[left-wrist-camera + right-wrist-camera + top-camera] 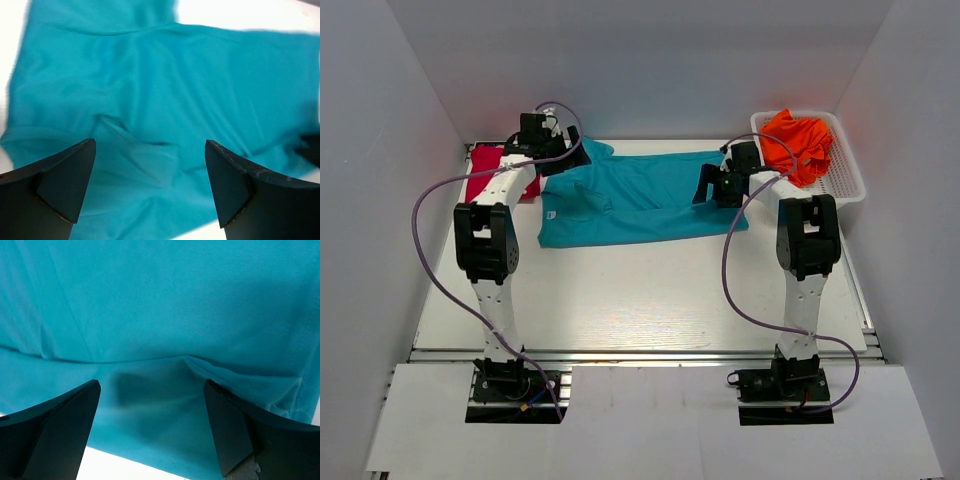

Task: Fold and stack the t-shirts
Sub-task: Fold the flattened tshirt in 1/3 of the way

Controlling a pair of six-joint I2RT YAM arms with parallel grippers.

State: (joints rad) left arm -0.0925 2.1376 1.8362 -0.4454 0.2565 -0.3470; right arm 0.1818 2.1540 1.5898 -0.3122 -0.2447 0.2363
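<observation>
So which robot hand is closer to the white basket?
Right. The right gripper hangs over the teal shirt beside the basket; the left gripper is at the far end, by the red shirt.

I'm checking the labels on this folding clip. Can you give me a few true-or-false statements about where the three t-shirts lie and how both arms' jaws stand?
1. The orange t-shirt lies in the white basket. True.
2. The teal t-shirt is folded into a small square. False: it lies spread long across the table.
3. The left gripper has its jaws shut on the teal t-shirt. False: they stand open and hold nothing.
4. The red t-shirt lies at the table's far left corner. True.
5. The right gripper has its jaws open over the teal t-shirt. True.
</observation>
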